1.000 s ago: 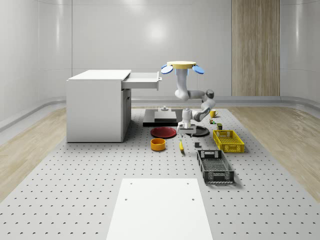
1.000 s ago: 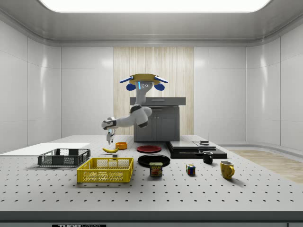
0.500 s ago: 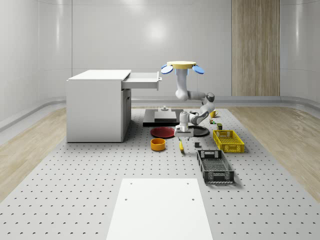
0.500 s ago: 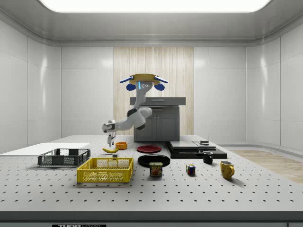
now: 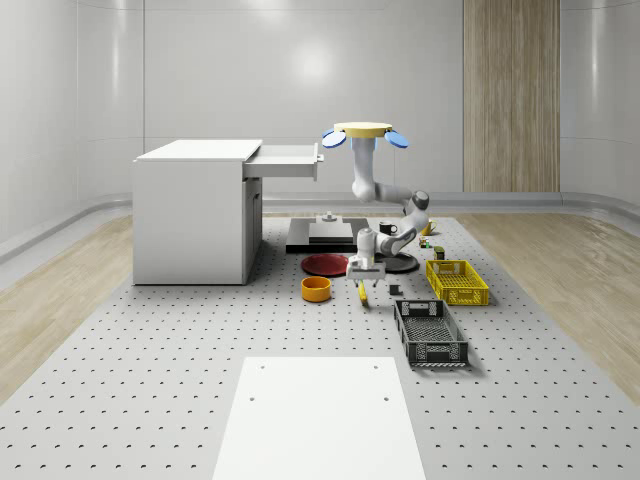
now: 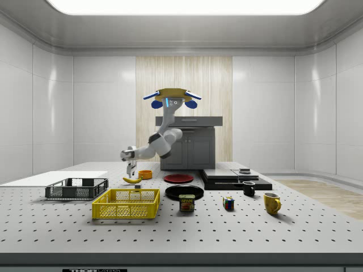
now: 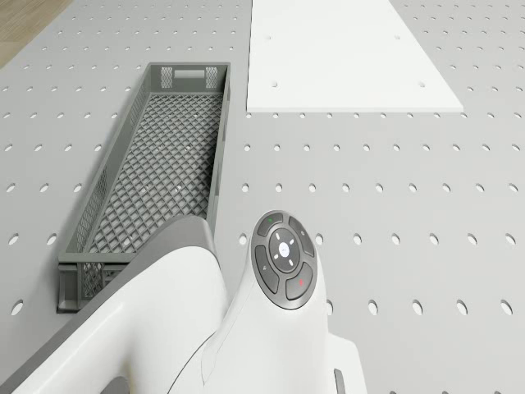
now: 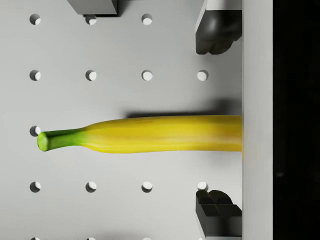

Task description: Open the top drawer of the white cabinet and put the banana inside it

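Observation:
The banana (image 8: 150, 134) lies flat on the perforated table, yellow with a green stem; it is also at banana (image 5: 362, 291) and banana (image 6: 133, 179). My gripper (image 8: 216, 121) hangs open just above it, one fingertip (image 8: 215, 30) on each side of the fruit, not touching. It points straight down in the whole-scene view, gripper (image 5: 364, 276). The drone (image 5: 362, 130) hovers beside the white cabinet (image 5: 195, 210), right of it in that view. The cabinet's top drawer (image 5: 288, 160) stands pulled out.
Around the banana lie an orange bowl (image 5: 317, 289), a red plate (image 5: 328, 264), a black plate (image 5: 398, 263), a yellow crate (image 5: 457, 281) and a grey crate (image 5: 430, 333). A white slab (image 5: 318, 415) covers the table's front. A small dark block (image 8: 95, 6) sits near the banana.
The arm has swung toward the whole-scene view's left and lowered, bringing the gripper down over the banana. The drone has held its place.

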Controlling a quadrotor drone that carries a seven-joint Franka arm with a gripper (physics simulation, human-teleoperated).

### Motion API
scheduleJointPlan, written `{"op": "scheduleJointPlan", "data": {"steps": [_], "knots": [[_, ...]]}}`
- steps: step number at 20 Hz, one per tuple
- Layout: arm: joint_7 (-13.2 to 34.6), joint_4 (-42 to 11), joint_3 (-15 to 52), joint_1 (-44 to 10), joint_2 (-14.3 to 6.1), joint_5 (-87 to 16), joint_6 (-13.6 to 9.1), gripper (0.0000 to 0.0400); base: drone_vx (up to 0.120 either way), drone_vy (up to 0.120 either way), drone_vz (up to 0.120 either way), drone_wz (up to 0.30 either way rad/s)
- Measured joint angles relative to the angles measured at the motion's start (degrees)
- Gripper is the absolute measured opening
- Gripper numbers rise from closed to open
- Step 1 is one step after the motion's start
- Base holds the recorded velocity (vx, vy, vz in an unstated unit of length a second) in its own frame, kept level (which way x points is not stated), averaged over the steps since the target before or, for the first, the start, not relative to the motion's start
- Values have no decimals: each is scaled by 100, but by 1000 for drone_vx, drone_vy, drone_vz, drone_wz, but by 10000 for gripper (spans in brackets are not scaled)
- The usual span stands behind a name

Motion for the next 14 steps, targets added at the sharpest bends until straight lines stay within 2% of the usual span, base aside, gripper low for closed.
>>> {"op": "scheduleJointPlan", "data": {"steps": [5,14], "knots": [[-61,164,60,173,149,106,-13,400,0,0,0,0],[-34,473,339,295,354,408,125,400,0,0,0,0]]}}
